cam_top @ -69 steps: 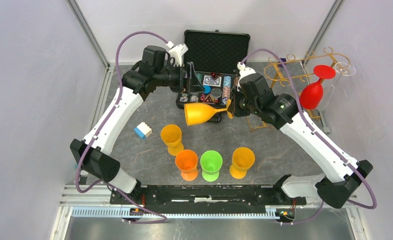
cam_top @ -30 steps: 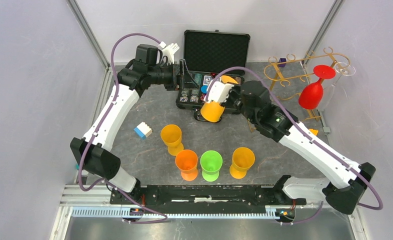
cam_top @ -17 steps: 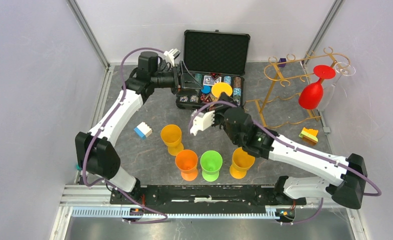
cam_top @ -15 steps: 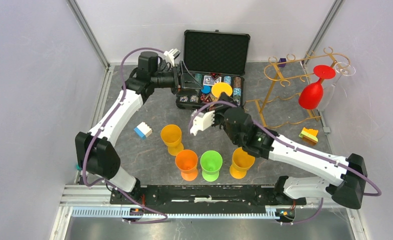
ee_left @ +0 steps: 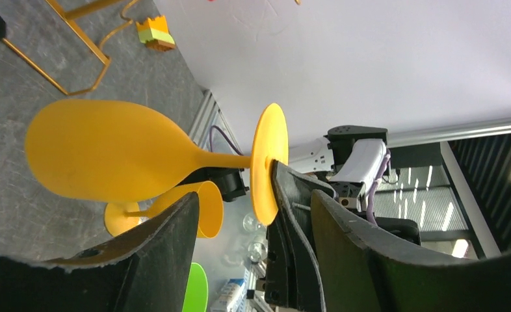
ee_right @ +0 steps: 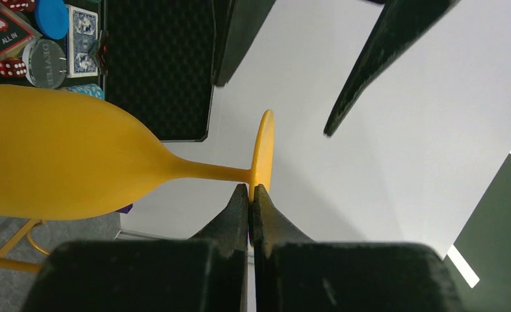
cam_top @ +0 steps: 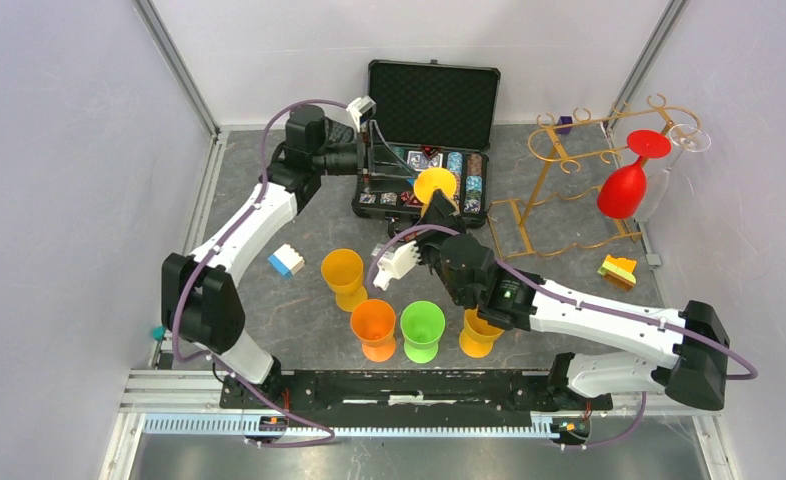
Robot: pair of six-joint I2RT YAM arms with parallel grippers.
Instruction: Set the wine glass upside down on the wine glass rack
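While both arms reach over the black case [cam_top: 433,100]:
Wine glass rack [cam_top: 540,190]: far right, a red glass [cam_top: 621,190] hanging on it.
Wine glass [cam_top: 436,185]: yellow, foot up, over the case, well left of the rack.
Right gripper [ee_right: 251,188]: pinching the foot's rim.
Left gripper [ee_left: 233,181]: spread, one finger at the foot.

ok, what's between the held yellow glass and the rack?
Top view: just the right end of the chip case, then a strip of bare table. The glass hangs over the case; the rack stands right of it.
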